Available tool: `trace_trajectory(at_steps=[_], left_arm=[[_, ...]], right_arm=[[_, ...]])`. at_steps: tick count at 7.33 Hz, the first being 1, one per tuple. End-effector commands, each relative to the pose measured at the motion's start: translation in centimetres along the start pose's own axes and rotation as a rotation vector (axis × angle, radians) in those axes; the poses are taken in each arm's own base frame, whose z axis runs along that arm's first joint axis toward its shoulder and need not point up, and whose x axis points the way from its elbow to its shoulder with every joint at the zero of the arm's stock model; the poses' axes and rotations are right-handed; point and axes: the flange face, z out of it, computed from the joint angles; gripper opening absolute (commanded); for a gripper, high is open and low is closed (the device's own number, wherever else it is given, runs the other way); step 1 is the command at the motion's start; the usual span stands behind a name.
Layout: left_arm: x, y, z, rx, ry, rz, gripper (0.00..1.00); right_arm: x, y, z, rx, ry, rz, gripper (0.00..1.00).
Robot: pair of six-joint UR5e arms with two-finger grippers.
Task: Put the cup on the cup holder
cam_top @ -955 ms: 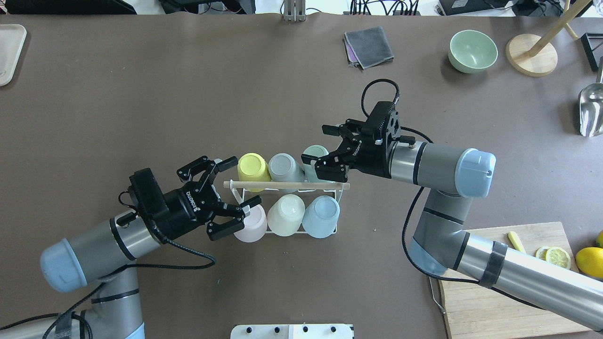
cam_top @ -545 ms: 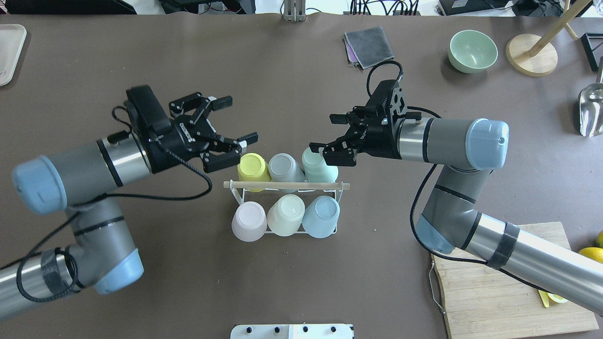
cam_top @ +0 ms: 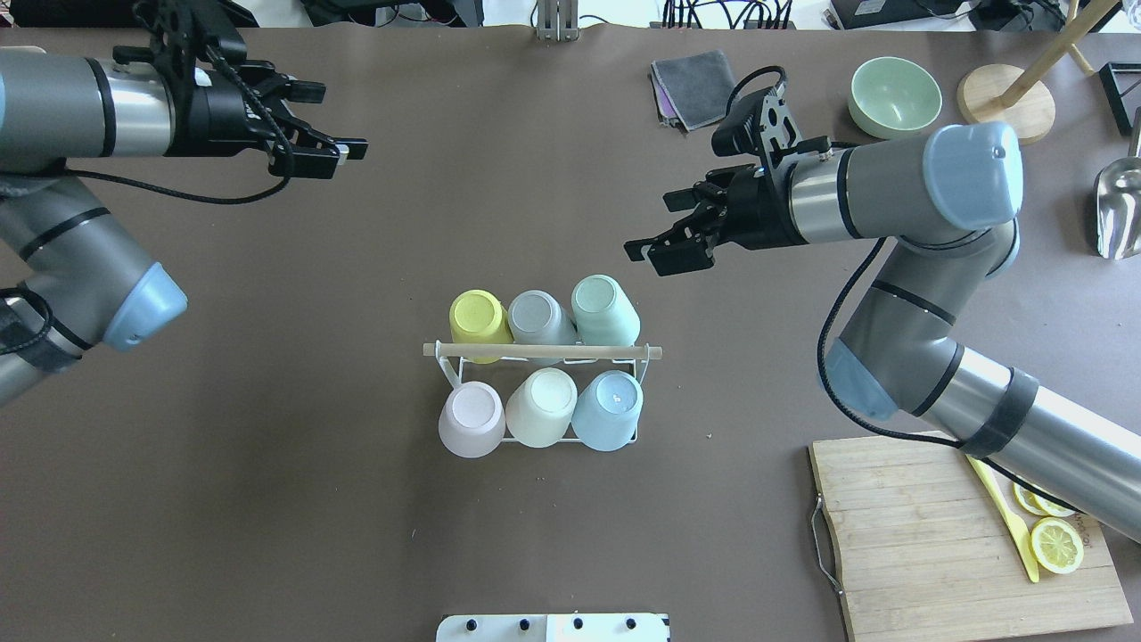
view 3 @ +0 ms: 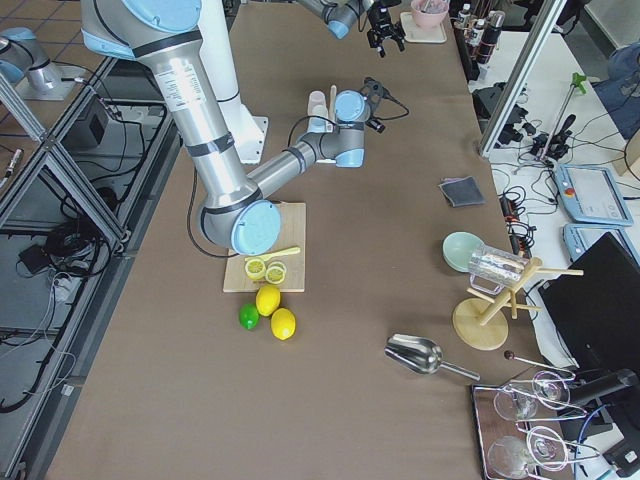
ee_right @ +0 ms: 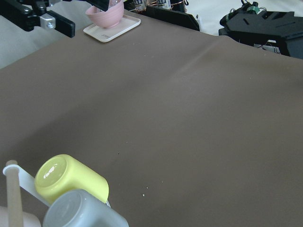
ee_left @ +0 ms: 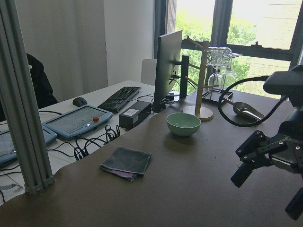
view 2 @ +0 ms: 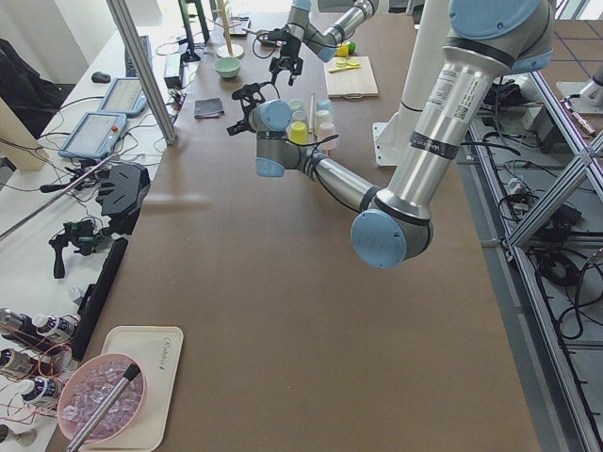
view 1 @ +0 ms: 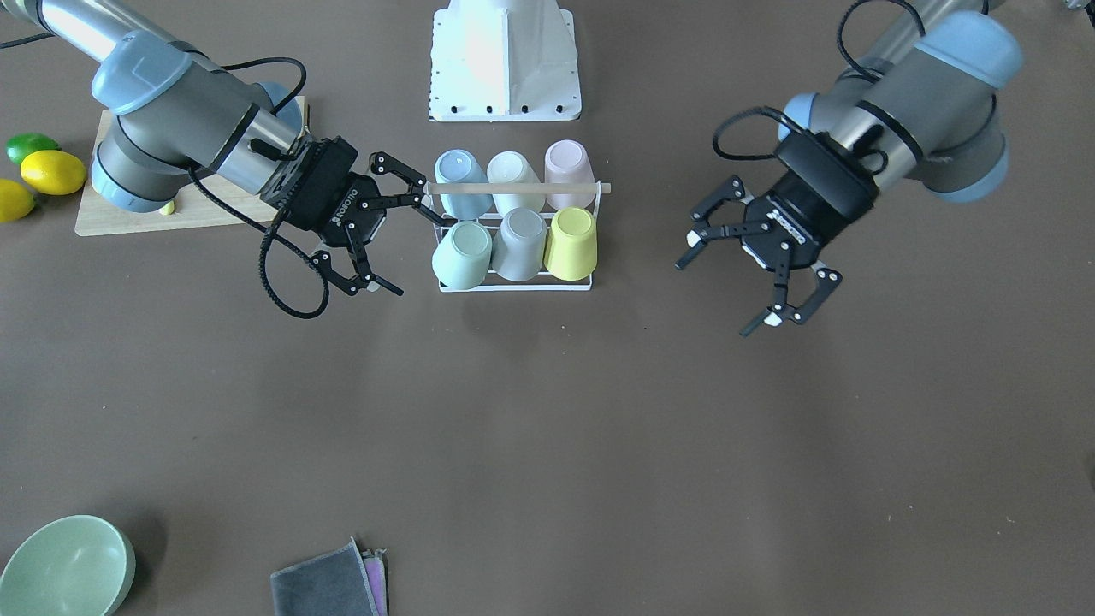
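Six cups (cam_top: 540,407) sit upturned on the holder (cam_top: 542,351) mid-surface (cam_top: 535,178); left tool (cam_top: 328,118) and right tool (cam_top: 658,227) both gape empty; judged done, so retreat high, brushing nothing.

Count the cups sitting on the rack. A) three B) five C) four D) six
D: the cup holder carries three upturned cups in each of its two rows.
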Motion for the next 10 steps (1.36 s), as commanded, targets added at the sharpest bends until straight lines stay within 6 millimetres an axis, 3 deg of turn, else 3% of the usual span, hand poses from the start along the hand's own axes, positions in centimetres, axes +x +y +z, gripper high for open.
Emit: trace_trajectory(at_steps=[1,2,3,4,5,6,7,8,10], left_arm=[[-6.8,3.1,0.9,-0.169,-0.067,-0.086,0.98],[-7.9,0.9,0.4,-0.239,-0.091,-0.147,0.98],[-7.7,-1.3,-1.5,-0.295,-0.119,-0.205,0.98],[-6.1,-2.3,-4.2,-0.342,-0.153,-0.247,0.98],[-6.0,2.5,-7.2,-0.420,-0.181,-0.279,0.98],[-7.6,10.4,-9.7,-0.520,-0.226,-0.326,0.98],[-9.1,16.8,-11.4,-0.622,-0.258,-0.397,0.98],[-10.5,18.9,-11.9,-0.729,-0.309,-0.491,0.98],[-12.9,20.6,-13.2,-0.938,-0.348,-0.515,0.98]], right_arm=[[4.1,0.0,-3.7,-0.114,0.016,0.077,1.00],[6.2,-0.6,-5.1,-0.156,0.058,0.131,1.00],[7.3,-0.1,-5.4,-0.219,0.082,0.194,1.00],[8.5,-0.3,-6.4,-0.285,0.104,0.273,1.00],[9.7,0.2,-6.1,-0.341,0.163,0.345,1.00],[11.1,1.1,-5.9,-0.353,0.247,0.370,1.00],[11.6,1.0,-6.1,-0.318,0.324,0.329,1.00],[11.0,1.2,-5.6,-0.322,0.324,0.322,1.00],[10.2,1.0,-5.9,-0.395,0.372,0.390,1.00]])
